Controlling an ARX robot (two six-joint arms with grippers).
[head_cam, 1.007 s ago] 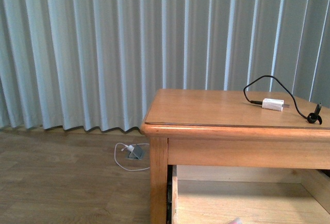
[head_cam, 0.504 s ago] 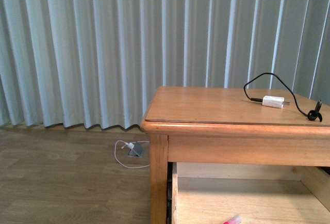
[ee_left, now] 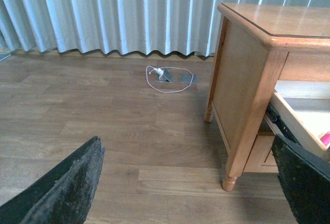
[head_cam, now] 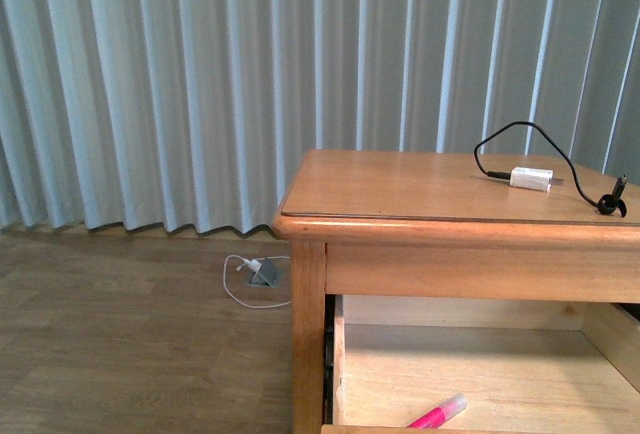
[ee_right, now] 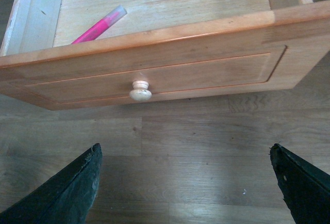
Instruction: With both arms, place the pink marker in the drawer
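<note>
Just behind drawer front edge, pink marker; left gripper, right gripper released, clear.

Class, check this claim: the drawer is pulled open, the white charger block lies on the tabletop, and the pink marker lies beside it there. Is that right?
One detail is wrong: the pink marker lies inside the open drawer, near its front panel, as the right wrist view shows. The white charger block is on the tabletop.
</note>
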